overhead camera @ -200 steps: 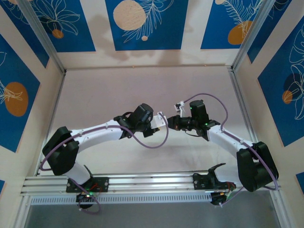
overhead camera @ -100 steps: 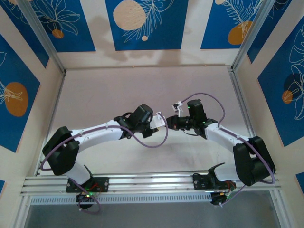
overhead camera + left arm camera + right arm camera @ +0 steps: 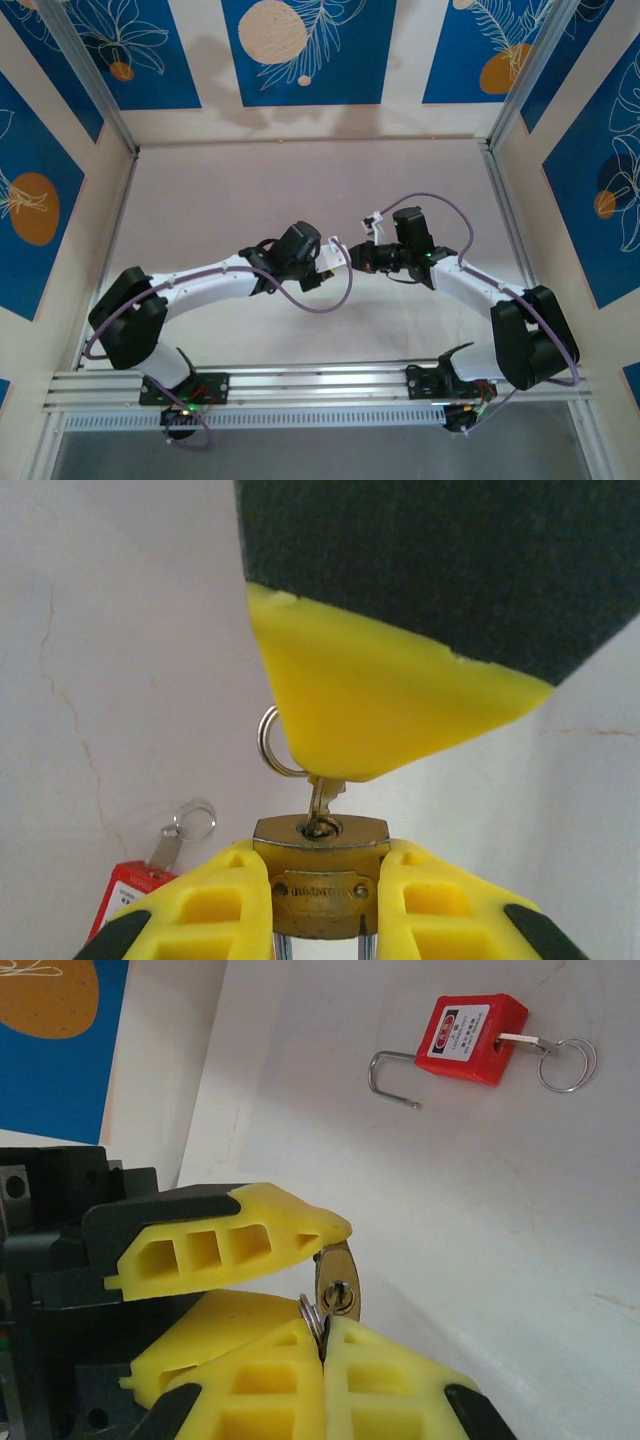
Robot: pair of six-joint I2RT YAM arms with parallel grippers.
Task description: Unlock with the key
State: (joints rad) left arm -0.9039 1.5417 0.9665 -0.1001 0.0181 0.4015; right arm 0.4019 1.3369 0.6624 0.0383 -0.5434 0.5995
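Observation:
In the left wrist view my left gripper point(image 3: 322, 852) is shut on the small brass padlock point(image 3: 320, 890), keyhole face turned toward the camera. The tiny silver key point(image 3: 320, 802) stands in the keyhole, its ring point(image 3: 270, 745) beside it. A yellow finger point(image 3: 380, 705) of the right gripper covers the key's head. In the right wrist view my right gripper point(image 3: 325, 1328) is shut on the key, right against the brass padlock point(image 3: 338, 1278), with the ring point(image 3: 312, 1318) at its fingertips. From above, the left gripper point(image 3: 334, 256) and the right gripper point(image 3: 357, 255) meet tip to tip at mid-table.
A red padlock point(image 3: 465, 1028) lies on the white table with its shackle point(image 3: 390, 1072) swung open and its own key and ring point(image 3: 565, 1060) in it. The same red padlock point(image 3: 125, 898) shows below left of my left gripper. Patterned walls enclose the table.
The right arm's wrist and elbow have shifted slightly toward the far side. The left arm has held still, and both grippers stay joined at the padlock.

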